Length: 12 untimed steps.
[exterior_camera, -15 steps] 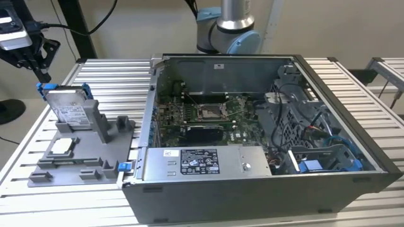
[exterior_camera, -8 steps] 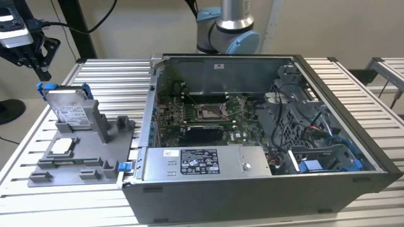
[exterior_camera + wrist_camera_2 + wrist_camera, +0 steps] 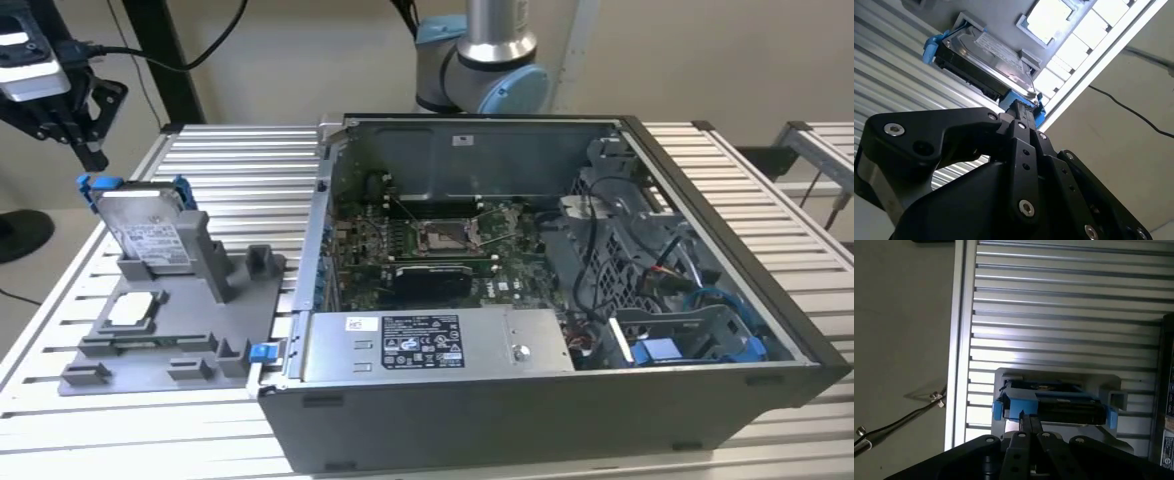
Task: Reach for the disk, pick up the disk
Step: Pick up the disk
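Hovering with gripper [image 3: 91,152] just above blue bracket [image 3: 96,184] of disk [image 3: 144,228], with fingers [image 3: 1021,120] pressed together, pinching nothing. Seeing disk stood on edge in grey holder [image 3: 200,330] on table [image 3: 247,160], at exterior view's left of open PC case [image 3: 534,410].

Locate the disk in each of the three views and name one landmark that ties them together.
Exterior view: the disk stands in the grey holder at the exterior view's left, beside the open computer case.
Second wrist view: the disk shows its label face, just beyond the gripper.
First wrist view: the disk is seen edge-on, just beyond the gripper.
Shared landmark: the blue bracket at the disk's ends.
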{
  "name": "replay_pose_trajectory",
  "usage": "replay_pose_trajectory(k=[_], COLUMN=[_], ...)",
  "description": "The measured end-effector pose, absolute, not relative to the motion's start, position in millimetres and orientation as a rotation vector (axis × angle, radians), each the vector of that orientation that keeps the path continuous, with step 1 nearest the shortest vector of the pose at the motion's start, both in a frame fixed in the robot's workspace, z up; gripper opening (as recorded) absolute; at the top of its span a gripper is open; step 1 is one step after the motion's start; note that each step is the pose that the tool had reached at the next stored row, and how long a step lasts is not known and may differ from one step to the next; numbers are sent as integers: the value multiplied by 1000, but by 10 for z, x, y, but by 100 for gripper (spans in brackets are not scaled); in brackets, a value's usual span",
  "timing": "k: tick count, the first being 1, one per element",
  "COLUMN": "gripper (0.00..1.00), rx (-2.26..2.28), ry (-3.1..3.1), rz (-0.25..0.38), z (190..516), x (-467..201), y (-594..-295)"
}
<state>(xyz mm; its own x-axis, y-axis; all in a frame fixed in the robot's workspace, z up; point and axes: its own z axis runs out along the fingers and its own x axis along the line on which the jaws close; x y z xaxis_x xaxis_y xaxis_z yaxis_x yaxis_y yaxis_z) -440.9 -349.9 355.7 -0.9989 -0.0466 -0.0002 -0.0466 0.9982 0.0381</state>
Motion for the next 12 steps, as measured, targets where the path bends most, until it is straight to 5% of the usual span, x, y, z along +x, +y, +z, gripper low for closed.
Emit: replay_pose_trajectory(k=[12], gripper=[0], rx=[116], ry=[-3138], rz=[-60], z=[3558], x=[-4409], y=[-3498])
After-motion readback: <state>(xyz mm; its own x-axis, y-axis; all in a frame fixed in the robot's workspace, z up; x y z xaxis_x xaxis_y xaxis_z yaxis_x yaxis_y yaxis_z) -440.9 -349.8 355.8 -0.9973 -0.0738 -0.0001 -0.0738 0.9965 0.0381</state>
